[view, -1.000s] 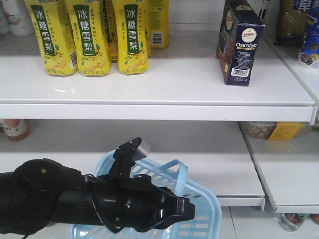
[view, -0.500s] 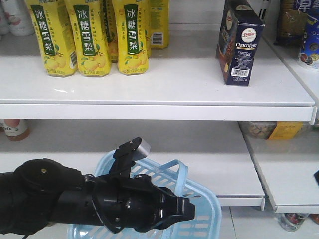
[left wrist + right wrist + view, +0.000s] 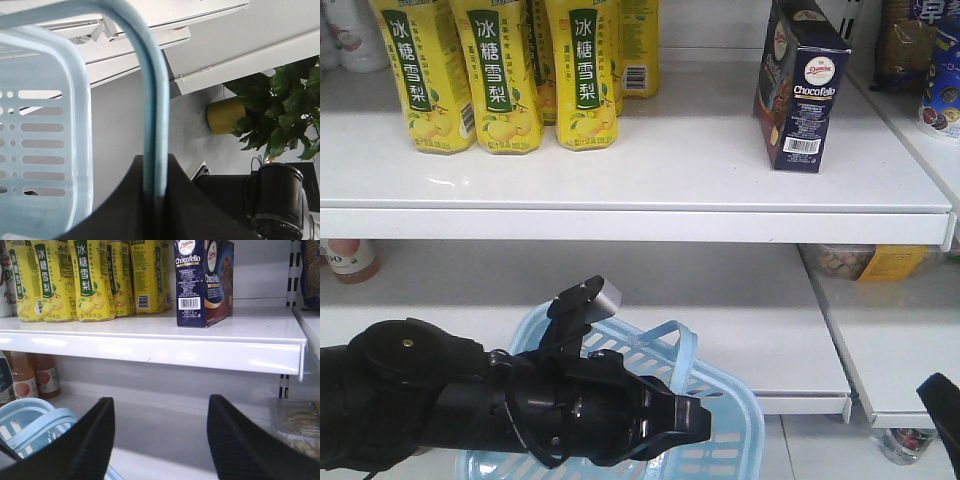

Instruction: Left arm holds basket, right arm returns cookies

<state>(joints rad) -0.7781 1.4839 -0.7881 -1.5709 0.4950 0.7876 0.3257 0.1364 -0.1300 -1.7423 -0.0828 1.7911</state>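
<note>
left gripper (image 3: 155, 200): clamped on the basket handle (image 3: 152, 125); in the left wrist view the blue loop runs down into the dark jaws at bottom centre.
left arm (image 3: 470, 405): lower left of the front view, lying across the basket's near side.
basket (image 3: 725, 440): light blue, bottom centre of the front view, in front of the lower shelf (image 3: 720, 340).
right gripper (image 3: 160, 440): wide open, holds nothing; two black fingers (image 3: 82, 445) at the bottom of the right wrist view, touching nothing.
right arm (image 3: 942, 405): only a black tip, lower right corner of the front view.
cookies (image 3: 800, 85): upright on the upper shelf (image 3: 650, 170), upper right of the front view, well apart from the yellow bottles (image 3: 500, 70) at upper left.
</note>
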